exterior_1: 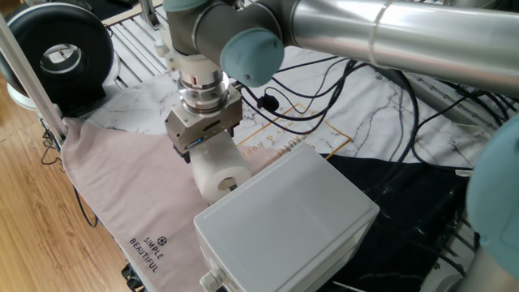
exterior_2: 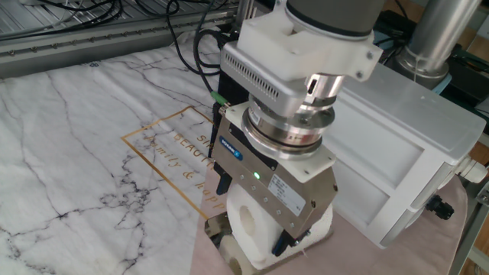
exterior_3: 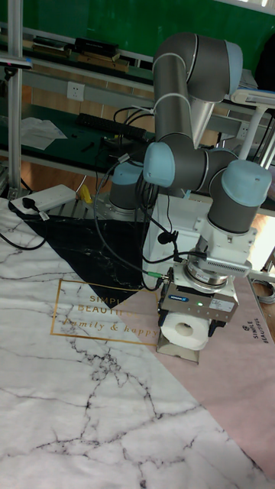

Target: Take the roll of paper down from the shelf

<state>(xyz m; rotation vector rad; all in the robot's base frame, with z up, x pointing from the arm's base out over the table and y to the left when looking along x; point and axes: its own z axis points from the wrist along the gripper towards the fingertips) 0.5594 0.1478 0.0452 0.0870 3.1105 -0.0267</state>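
My pincer (exterior_2: 256,237) is clamped on the roll (exterior_2: 252,225), which sits just above the shelf (exterior_3: 174,351); lifting clear and setting down remain.

A green wall (exterior_3: 92,19) is seen at twelve o'clock; wood flooring (exterior_1: 49,235) is seen beside the marble-patterned counter (exterior_2: 69,137).

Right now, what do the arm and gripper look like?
Silver tubular arm with pale blue joint caps. White vented block above a polished metal wrist flange. Boxy grey gripper with a blue label, a lit green LED and dark fingers. A black cable runs down to it.
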